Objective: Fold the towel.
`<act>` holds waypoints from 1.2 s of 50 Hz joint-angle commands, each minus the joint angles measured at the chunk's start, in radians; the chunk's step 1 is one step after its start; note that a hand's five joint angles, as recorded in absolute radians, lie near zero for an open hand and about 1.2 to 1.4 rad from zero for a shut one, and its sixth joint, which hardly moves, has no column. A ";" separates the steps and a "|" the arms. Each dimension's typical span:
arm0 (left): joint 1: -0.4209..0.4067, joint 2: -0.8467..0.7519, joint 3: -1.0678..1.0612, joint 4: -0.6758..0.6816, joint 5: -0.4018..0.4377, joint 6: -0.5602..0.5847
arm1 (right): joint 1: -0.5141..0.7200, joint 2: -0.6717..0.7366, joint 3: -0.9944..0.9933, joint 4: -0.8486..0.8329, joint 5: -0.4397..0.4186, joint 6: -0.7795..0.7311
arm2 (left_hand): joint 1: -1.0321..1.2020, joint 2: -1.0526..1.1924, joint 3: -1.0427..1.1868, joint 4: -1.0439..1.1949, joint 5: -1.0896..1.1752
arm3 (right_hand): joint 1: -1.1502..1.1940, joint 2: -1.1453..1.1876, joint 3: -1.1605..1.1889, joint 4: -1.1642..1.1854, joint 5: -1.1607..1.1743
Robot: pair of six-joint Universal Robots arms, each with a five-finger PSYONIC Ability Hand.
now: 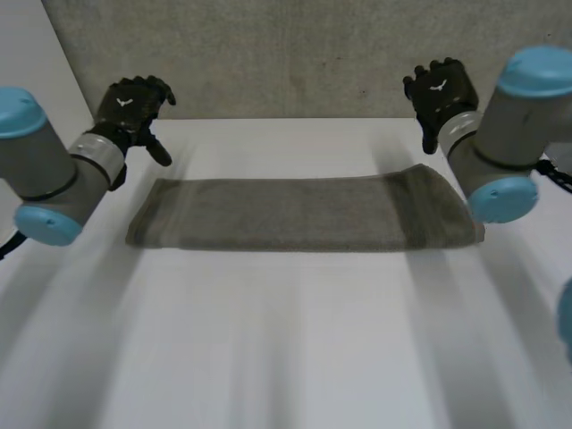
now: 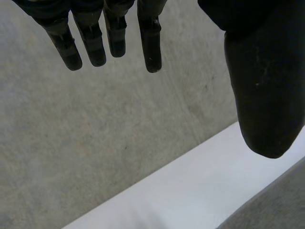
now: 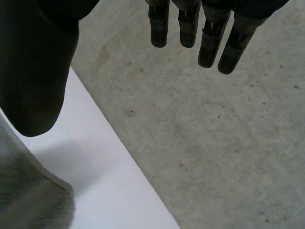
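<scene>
My left hand and right hand, fingers spread and empty, hover past the far corners of the towel (a long strip across the table); I should pinch matching corners evenly so edges meet squarely.

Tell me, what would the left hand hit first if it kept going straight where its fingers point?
Probably the grey wall behind the table: the left hand points over the table's edge, with the towel off that line. Depth is uncertain.
</scene>
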 commanded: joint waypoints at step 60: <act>-0.006 0.363 -0.783 0.442 -0.054 -0.134 | -0.211 -0.064 0.648 -0.203 -0.128 0.023 | -0.058 -0.053 -0.055 -0.061 -0.041 | 1.154 1.150 1.152 1.141 1.161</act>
